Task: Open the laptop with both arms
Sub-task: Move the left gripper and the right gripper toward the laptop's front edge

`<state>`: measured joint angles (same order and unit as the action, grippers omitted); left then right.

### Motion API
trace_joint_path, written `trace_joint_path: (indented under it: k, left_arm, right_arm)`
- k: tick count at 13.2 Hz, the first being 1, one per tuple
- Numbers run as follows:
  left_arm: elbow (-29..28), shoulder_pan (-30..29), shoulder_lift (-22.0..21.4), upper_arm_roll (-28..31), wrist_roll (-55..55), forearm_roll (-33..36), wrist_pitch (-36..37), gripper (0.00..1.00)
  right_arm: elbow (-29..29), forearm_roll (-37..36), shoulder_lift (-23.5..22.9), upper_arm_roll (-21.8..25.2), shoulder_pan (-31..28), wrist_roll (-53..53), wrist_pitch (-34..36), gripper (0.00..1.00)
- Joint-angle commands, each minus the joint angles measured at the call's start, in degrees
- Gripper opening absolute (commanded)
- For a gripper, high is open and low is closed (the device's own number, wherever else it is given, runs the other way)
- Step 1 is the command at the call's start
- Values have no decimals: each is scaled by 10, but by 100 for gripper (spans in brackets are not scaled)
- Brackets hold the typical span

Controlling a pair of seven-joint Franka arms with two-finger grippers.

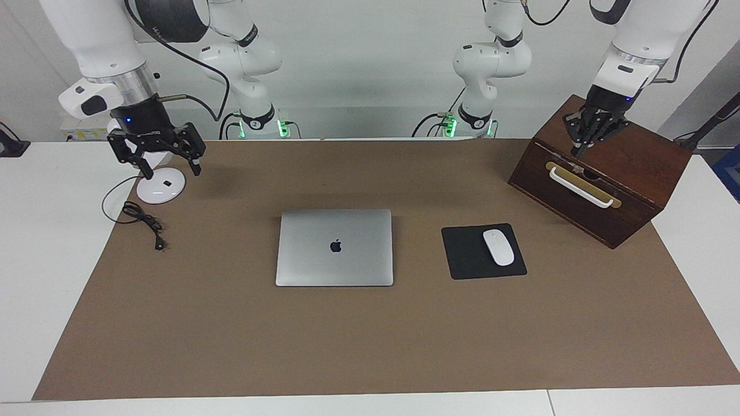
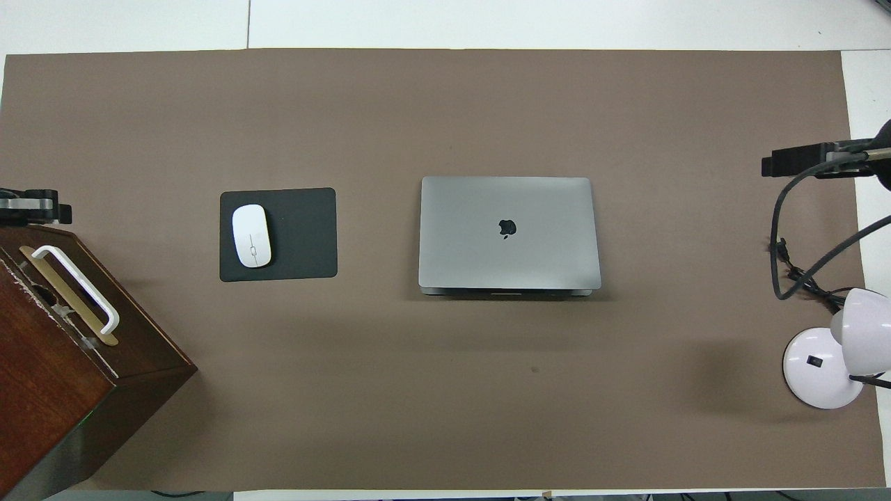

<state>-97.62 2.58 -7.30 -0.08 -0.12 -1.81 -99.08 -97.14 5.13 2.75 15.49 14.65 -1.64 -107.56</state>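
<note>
Left pincer [image 1: 580,151] is closed, fingertips together, nothing in it. It hangs over the top of the dark wooden box [image 1: 624,185], just above the box's white handle [image 1: 580,186], at the left arm's end of the desk [image 1: 34,242]. Right pincer [image 1: 167,169] has its two fingers spread apart and holds nothing. It is up in the air beyond the white desk lamp [image 1: 160,186], farther from the robots, at the right arm's end. The lamp's black cable [image 1: 141,218] lies coiled on the brown mat [image 1: 370,346] beside the lamp base.

Neither pincer touches the laptop [image 1: 335,247]. Both are well apart from it.

Laptop lies flat mid-mat between the two arms, lid fully down, apple logo up. In the overhead view its front lip faces the robots.

The black mouse pad [image 1: 465,254] sits beside the laptop toward the left arm's end, white mouse [image 1: 498,247] on it. The box stands nearer the robots than the pad, turned at an angle, handle side facing away from the robots.
</note>
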Motion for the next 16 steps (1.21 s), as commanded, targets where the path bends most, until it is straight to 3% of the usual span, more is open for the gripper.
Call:
trace_joint_path:
  k: [1, 7, 11, 16]
  left_arm:
    - [-38, 8, -8, 2, 3, 9, -68, 0]
    - [-223, 71, -84, -1, -1, 9, -261, 0]
    - [-305, 107, -109, -1, 0, 8, -355, 0]
    - [-411, 146, -105, -1, -1, 8, -507, 0]
  right_arm:
    - [-33, 49, 6, 16, 29, 36, -62, 100]
    - [-115, 161, 9, 15, 71, 149, -196, 100]
    - [-189, 274, 22, 3, 92, 209, -287, 100]
    - [-289, 323, 53, -90, 96, 362, -409, 100]
